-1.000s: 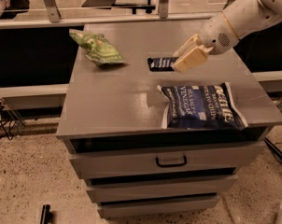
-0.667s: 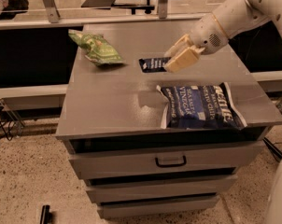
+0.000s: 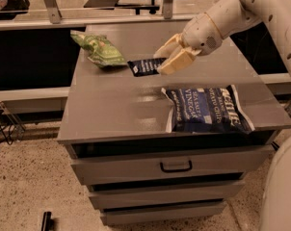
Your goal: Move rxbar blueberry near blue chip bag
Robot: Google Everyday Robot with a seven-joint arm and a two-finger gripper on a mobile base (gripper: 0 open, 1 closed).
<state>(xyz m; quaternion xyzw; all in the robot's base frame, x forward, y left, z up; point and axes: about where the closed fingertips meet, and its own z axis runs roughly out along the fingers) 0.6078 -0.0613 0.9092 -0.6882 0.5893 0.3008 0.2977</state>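
Speckled beige floor [image 3: 20, 186] lies nearest, with a small black object [image 3: 46, 220] on it at the lower left. On that floor stands a grey metal drawer cabinet [image 3: 116, 109], its drawer fronts facing the camera; the top drawer carries a dark loop handle [image 3: 176, 166].

At the near right of the cabinet top lies the blue chip bag [image 3: 208, 110], a large dark blue pillow-shaped packet with big white lettering and white edges. It lies flat, its front edge close to the rim of the top.

Further back, near the middle of the top, is the rxbar blueberry [image 3: 144, 67], a small flat dark navy wrapper with white lettering. My gripper [image 3: 159, 65] has its two tan fingers [image 3: 177, 61] closed on the bar's right end, one finger on the far side and one on the near side. I cannot tell whether the bar touches the surface. It sits apart from the chip bag, behind and to the left of it. My white arm [image 3: 261, 8] reaches in from the upper right.

Just left of the bar, at the far left of the top, lies a crumpled green snack bag [image 3: 99, 49].

Behind the cabinet runs a pale rail with slanted metal legs [image 3: 49, 4].
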